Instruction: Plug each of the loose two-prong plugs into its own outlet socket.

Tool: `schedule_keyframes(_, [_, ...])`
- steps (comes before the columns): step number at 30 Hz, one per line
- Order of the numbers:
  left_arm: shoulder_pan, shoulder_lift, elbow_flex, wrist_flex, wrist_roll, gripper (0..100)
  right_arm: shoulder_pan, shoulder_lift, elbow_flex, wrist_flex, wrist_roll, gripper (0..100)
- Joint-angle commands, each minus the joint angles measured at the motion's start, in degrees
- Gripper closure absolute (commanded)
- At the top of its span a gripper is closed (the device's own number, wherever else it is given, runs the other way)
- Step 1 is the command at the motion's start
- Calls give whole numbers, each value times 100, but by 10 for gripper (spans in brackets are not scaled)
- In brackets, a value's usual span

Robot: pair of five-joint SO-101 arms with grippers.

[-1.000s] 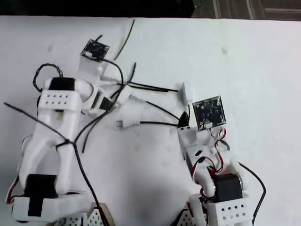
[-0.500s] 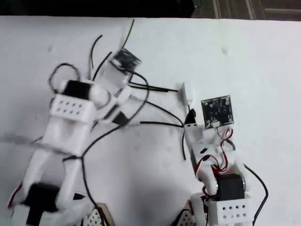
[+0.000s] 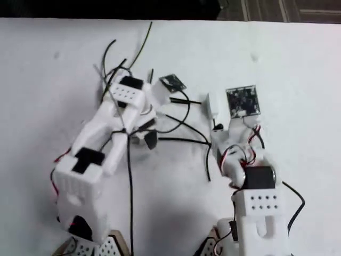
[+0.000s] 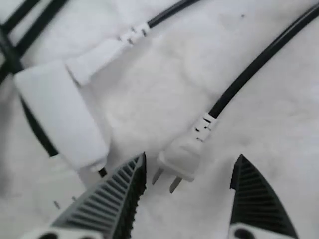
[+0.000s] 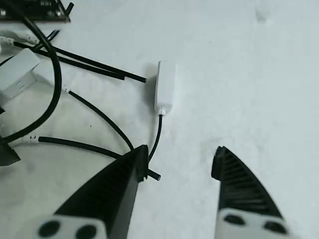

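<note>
Left end effector (image 4: 192,164) wide open, empty, astride a loose two-prong plug (image 4: 180,158) flat on the counter (image 4: 279,124) (prongs bare). Right end effector (image 5: 182,149) open, empty, near a white outlet socket (image 5: 165,87).

The white desk (image 3: 298,64) carries a loose tangle of black cables (image 3: 181,140) near its middle. A white outlet socket (image 5: 165,87) lies flat on a bare patch of it, with a thin black cord (image 5: 157,134) running from one end. A white two-prong plug (image 4: 182,158) lies on its side with its prongs exposed and its black cable (image 4: 259,59) trailing away. A second white plug (image 4: 94,62) lies with its nose against a white socket block (image 4: 60,117).
</note>
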Motion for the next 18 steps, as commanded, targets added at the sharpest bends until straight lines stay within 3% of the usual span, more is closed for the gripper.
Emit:
schedule_keyframes(1, [84,356,-580,264,0,733,286,163,-413,-101,9,790])
schedule_keyframes(5, [101,787,-826,404,9,823,400,171,-440,-84,9,790])
schedule_keyframes(10, [523,857,-985,1204,70,978,514,163,-501,-84,9,793])
schedule_keyframes(18, [1138,207,-967,1556,2646,977,866,163,-615,-66,0,793])
